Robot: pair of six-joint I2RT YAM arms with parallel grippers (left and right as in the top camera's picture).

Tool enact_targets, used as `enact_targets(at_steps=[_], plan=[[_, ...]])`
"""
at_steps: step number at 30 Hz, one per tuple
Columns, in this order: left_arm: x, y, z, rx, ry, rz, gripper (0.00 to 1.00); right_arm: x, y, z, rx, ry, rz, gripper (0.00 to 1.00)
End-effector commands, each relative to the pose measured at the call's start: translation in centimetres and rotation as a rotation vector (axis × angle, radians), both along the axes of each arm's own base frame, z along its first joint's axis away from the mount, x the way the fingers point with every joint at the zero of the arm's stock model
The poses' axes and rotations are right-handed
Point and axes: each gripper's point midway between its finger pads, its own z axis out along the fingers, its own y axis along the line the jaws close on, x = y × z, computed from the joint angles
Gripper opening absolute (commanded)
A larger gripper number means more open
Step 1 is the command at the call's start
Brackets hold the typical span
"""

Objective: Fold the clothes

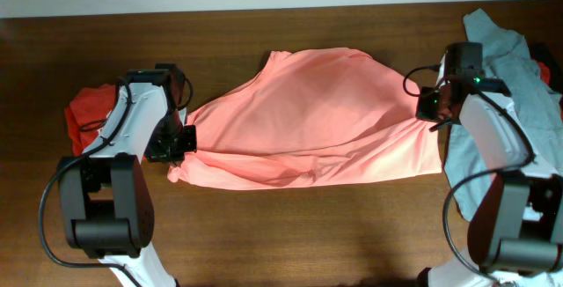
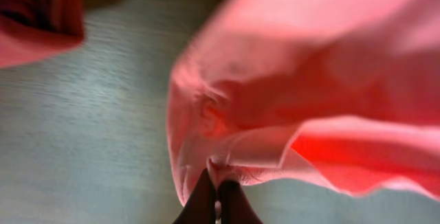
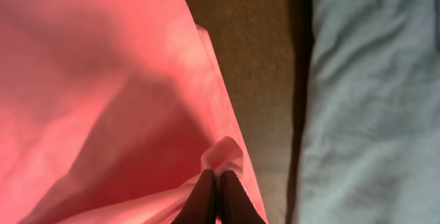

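The salmon-pink top [image 1: 308,120] lies stretched across the middle of the wooden table, held up at both ends and sagging between. My left gripper [image 1: 186,137] is shut on a pinch of its left edge; in the left wrist view the fingertips [image 2: 218,186] nip a fold of the pink fabric [image 2: 309,100] above the table. My right gripper [image 1: 433,104] is shut on the right edge; in the right wrist view the fingertips [image 3: 216,179] clamp a small fold of the pink fabric [image 3: 103,100].
A darker red garment [image 1: 85,111] lies bunched behind my left arm and shows at the top left of the left wrist view [image 2: 38,14]. A pale grey-blue garment [image 1: 515,84] lies under my right arm, filling the right side of the right wrist view [image 3: 375,93].
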Motion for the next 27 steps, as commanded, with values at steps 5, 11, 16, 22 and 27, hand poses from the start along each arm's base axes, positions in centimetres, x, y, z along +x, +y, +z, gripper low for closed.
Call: enact_targets(at_steps=[5,11,16,22,27], plan=[[-0.2,1.7,-0.6,0.131,-0.041,0.153,0.0,1.6,0.0,-2.7,0.002,0.01,0.007,0.09],[-0.7,2.1,-2.2,0.162,-0.049,0.191,0.0,2.4,-0.2,-3.9,-0.002,0.003,0.005,0.09],[-1.5,2.7,-3.5,0.2,-0.05,0.216,0.0,3.1,-0.7,-3.7,-0.026,-0.025,-0.011,0.09],[-1.9,3.9,-3.7,0.267,-0.06,0.273,0.0,4.2,-0.9,-3.2,-0.015,-0.079,-0.049,0.09],[-1.5,3.9,-3.8,0.265,-0.079,0.279,0.0,4.5,-0.9,-3.1,-0.009,-0.097,-0.066,0.09]])
